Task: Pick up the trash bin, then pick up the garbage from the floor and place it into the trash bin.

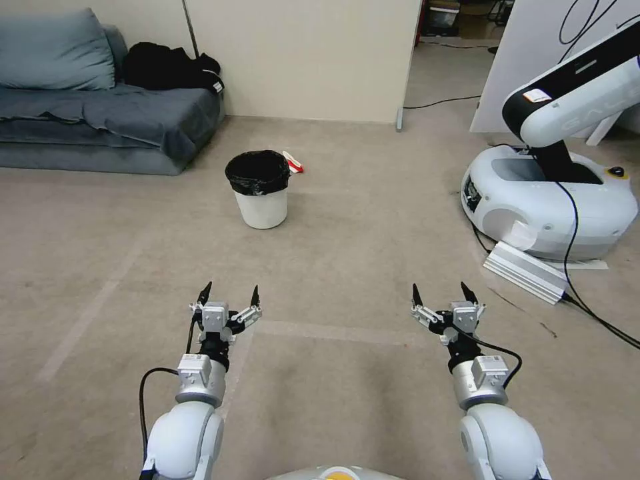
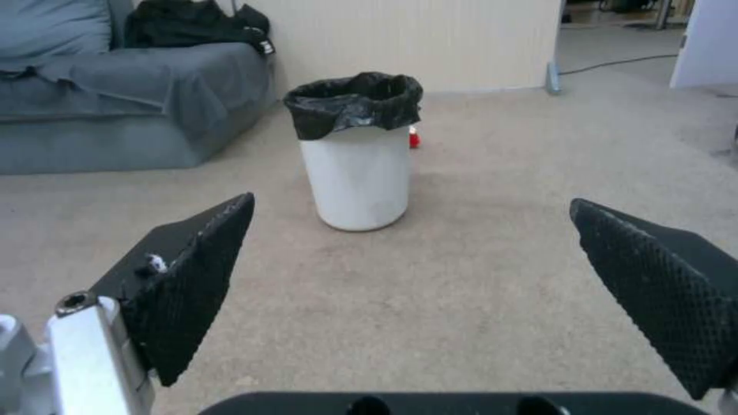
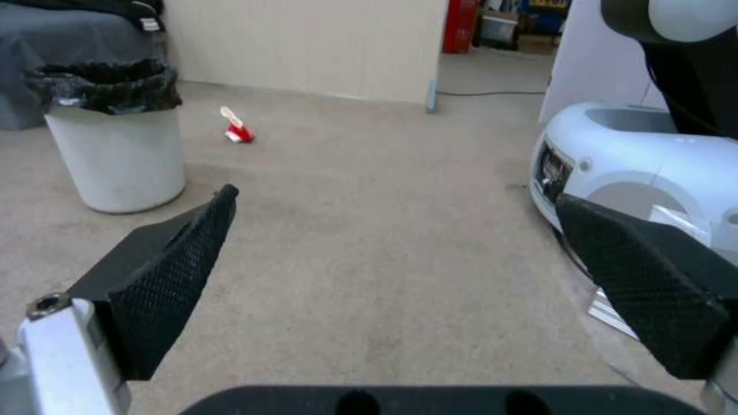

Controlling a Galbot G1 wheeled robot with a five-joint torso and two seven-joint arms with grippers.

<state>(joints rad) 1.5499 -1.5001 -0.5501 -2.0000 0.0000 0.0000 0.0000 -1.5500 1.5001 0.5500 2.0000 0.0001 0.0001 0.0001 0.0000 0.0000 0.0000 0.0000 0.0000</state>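
Observation:
The trash bin (image 1: 261,190) is a small white bucket with a black bag over its rim, standing upright on the carpet ahead and a bit left. A red-and-white packet of garbage (image 1: 293,162) lies on the floor just behind it to the right. My left gripper (image 1: 229,294) hovers open above the floor, well short of the bin (image 2: 357,153), which sits straight ahead of its spread fingers (image 2: 192,276). The packet (image 2: 414,138) peeks out beside the bin. My right gripper (image 1: 438,294) is open too, empty, facing the bin (image 3: 115,138) and packet (image 3: 237,127) from farther right.
A grey-blue sofa (image 1: 100,113) with dark clothing stands at the back left. Another white robot base (image 1: 550,193) with cables and a ribbed metal bar (image 1: 527,272) occupies the right. A beige partition wall (image 1: 300,53) closes the back. Open carpet lies between me and the bin.

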